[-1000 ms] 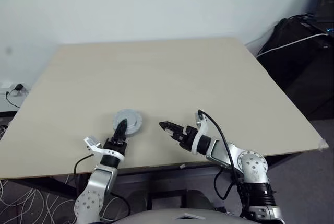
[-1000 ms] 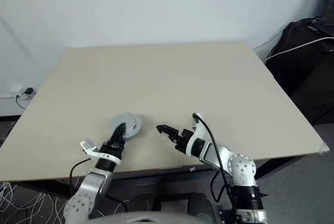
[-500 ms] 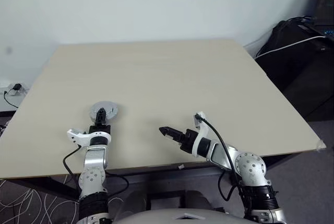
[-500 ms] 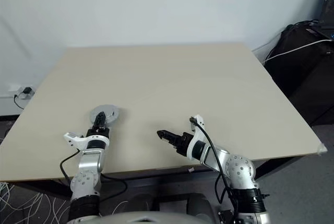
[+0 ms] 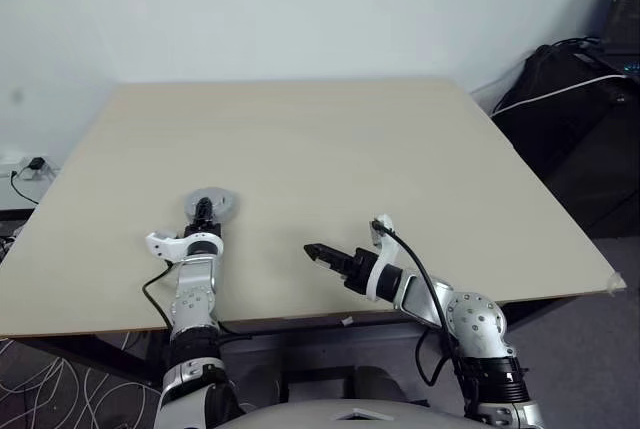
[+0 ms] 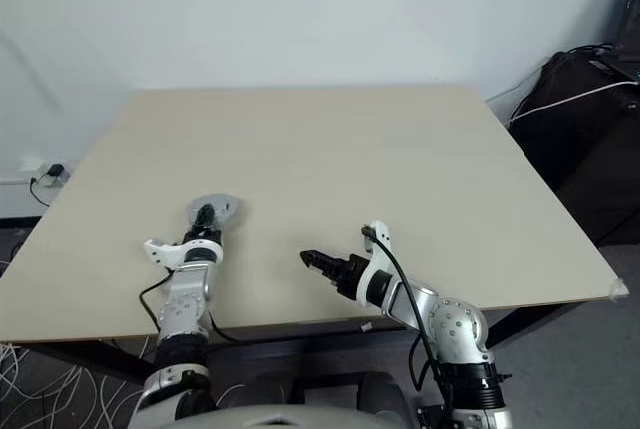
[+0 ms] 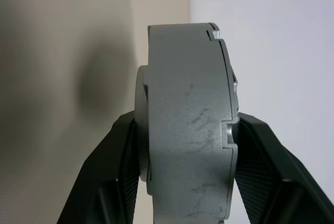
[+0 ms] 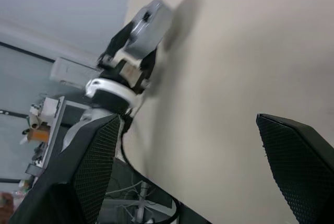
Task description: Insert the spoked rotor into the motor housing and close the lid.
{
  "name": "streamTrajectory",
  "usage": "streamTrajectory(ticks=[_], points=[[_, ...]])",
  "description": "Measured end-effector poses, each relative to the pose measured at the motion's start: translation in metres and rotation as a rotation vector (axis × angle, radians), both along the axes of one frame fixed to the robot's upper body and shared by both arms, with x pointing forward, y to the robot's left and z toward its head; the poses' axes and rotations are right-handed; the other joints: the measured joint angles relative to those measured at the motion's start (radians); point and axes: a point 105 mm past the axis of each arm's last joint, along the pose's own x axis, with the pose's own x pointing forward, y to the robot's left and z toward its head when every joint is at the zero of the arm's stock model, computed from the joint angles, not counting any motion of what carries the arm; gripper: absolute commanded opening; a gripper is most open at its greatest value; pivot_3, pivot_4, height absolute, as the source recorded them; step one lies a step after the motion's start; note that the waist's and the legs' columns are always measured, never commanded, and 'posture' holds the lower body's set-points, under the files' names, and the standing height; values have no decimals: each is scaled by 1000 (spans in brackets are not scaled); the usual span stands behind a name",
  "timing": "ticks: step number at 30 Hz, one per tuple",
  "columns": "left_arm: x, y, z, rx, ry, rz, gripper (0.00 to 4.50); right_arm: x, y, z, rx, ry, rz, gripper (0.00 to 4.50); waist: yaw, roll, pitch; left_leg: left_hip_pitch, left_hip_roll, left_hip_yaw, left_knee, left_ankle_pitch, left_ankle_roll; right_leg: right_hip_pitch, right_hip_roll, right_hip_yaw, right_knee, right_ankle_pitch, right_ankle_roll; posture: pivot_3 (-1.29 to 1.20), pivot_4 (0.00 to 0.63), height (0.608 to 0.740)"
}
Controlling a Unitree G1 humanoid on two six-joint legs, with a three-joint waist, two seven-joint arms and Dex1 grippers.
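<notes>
My left gripper (image 5: 205, 209) is shut on the closed motor housing, a round silvery-grey metal case, low over the near left part of the tan table (image 5: 350, 139). The left wrist view shows the motor housing edge-on, thick and scratched, pinched across its two faces by the black fingers (image 7: 122, 161). My right gripper (image 5: 312, 251) hovers near the table's front edge, to the right of the motor housing, open with nothing between its fingers (image 8: 94, 166). In the right wrist view the left gripper holds the motor housing. The spoked rotor is hidden.
The table's front edge (image 5: 300, 319) runs under both forearms. Black bags and cables (image 5: 570, 79) stand on the floor to the right. A wall socket with a plug (image 5: 30, 169) is at the left.
My left arm has carried the closed motor housing to the left and farther from the table's front edge, with the forearm straightening out. The right gripper has stayed in place, still open.
</notes>
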Motion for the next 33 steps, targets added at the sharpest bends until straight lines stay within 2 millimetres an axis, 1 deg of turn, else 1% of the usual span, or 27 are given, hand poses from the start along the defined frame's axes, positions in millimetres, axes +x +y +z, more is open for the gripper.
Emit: streamTrajectory(ticks=[2, 8, 9, 10, 13, 14, 15, 17, 21, 24, 26, 27, 29, 31, 33], points=[[4, -1, -3, -6, 16, 3, 2138, 0, -1, -1, -8, -2, -6, 4500, -2, 0, 0, 0, 0, 0, 0, 0, 0, 0, 0, 0, 0, 3, 5, 0, 0, 740], [4, 0, -14, 1, 97, 30, 2138, -1, -2, -1, 3, -1, -23, 4500, -2, 0, 0, 0, 0, 0, 0, 0, 0, 0, 0, 1, 0, 3, 5, 0, 0, 740], [5, 0, -13, 4, 105, 33, 2878, -1, -2, -1, 4, 0, -25, 4500, -1, 0, 0, 0, 0, 0, 0, 0, 0, 0, 0, 1, 0, 3, 5, 0, 0, 740], [6, 0, -13, 7, 109, 38, 3104, -1, -2, -1, 5, 0, -26, 4500, 0, 0, 0, 0, 0, 0, 0, 0, 0, 0, 0, 1, 0, 3, 5, 0, 0, 740], [8, -1, -11, 26, 122, 38, 4131, -1, -2, -1, 3, -1, -29, 4500, 1, 0, -1, 1, 0, 0, 0, 0, 0, 1, 0, 1, 0, 4, 5, 0, 0, 740], [8, -1, -10, 30, 123, 37, 4357, -1, -2, -1, 3, 0, -29, 4500, 1, 0, -2, 2, 0, 0, 0, 0, 0, 1, 0, 1, 0, 4, 5, 0, 0, 740], [8, -1, -9, 35, 125, 39, 4467, -1, -2, -1, 4, 1, -29, 4500, 1, 1, -3, 3, 1, 0, 0, 0, 0, 2, 0, 1, 0, 4, 5, 0, 0, 740], [7, 0, -10, 53, 145, 39, 4467, -1, -1, -1, 5, 1, -30, 4500, -3, 2, -6, 4, 1, 1, 0, 0, 0, 3, 0, 1, 1, 3, 4, 0, 0, 740], [2, 5, -11, 74, 181, 38, 4467, -1, -1, -1, 7, 0, -31, 4500, -14, 1, -7, 4, 1, 1, 0, 0, 0, 2, 0, 2, 1, 4, 5, 0, 0, 740], [-8, 16, -10, 110, 210, 46, 4467, -1, -1, -1, 8, 0, -33, 4500, -14, 1, -7, 4, 2, 1, -1, 0, 0, 1, 1, 2, 1, 4, 5, 0, 0, 740], [-19, 24, -9, 138, 227, 55, 4467, 0, -2, 0, 9, -1, -36, 4500, -12, 1, -7, 4, 1, 1, -2, 0, 0, 1, 0, 2, 1, 4, 5, 0, 0, 740], [-29, 25, -11, 159, 235, 47, 4467, 0, -2, 0, 11, -1, -37, 4500, -13, 2, -8, 4, 1, 2, -3, -1, 0, 1, -1, 3, 1, 4, 4, 0, 0, 740], [-44, 33, -11, 177, 248, 47, 4467, 0, -2, 0, 12, -2, -40, 4500, -13, 2, -9, 4, 1, 3, -3, -1, 0, 0, -1, 3, 0, 3, 3, 0, 0, 740], [-60, 32, -13, 201, 259, 23, 4467, 1, -2, 0, 14, -2, -40, 4500, -15, 5, -12, 4, 1, 3, -4, -2, 0, 0, -2, 4, 0, 1, -1, 0, 0, 740], [-69, 28, -14, 206, 272, 0, 4467, 1, -1, 1, 16, -4, -38, 4500, -12, 8, -15, 4, 1, 3, -4, -2, 0, 0, -2, 3, 0, -1, -3, 0, 0, 740]])
